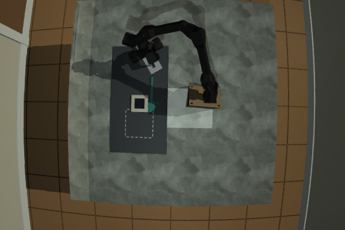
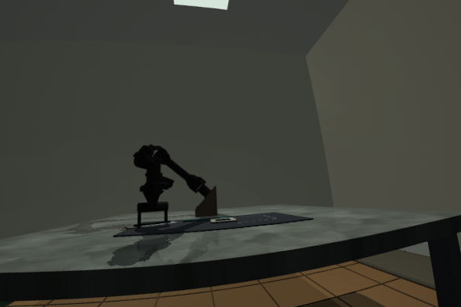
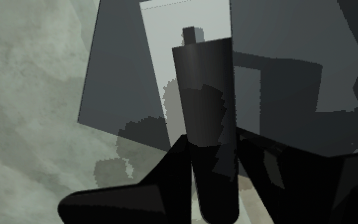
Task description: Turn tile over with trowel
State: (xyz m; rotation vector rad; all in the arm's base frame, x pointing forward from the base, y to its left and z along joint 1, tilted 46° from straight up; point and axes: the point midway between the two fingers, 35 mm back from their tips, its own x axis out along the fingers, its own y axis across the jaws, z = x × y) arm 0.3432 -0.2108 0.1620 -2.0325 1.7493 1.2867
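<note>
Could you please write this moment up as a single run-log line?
phase: grasping trowel | gripper: shut on trowel handle | tile: marked side up, just outside dashed outline | trowel blade: beside tile

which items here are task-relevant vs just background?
Task-relevant:
- trowel, dark handle between the pincer fingers
- tile, marked side up
- dashed outline
- mat

Background:
- table
- light pad under the handle
- arm's wooden base plate

One tile [image 1: 139, 103], one trowel [image 1: 152, 89], one mat [image 1: 123, 144] (dashed outline [image 1: 125, 126] included), one arm [image 1: 202, 54].
</note>
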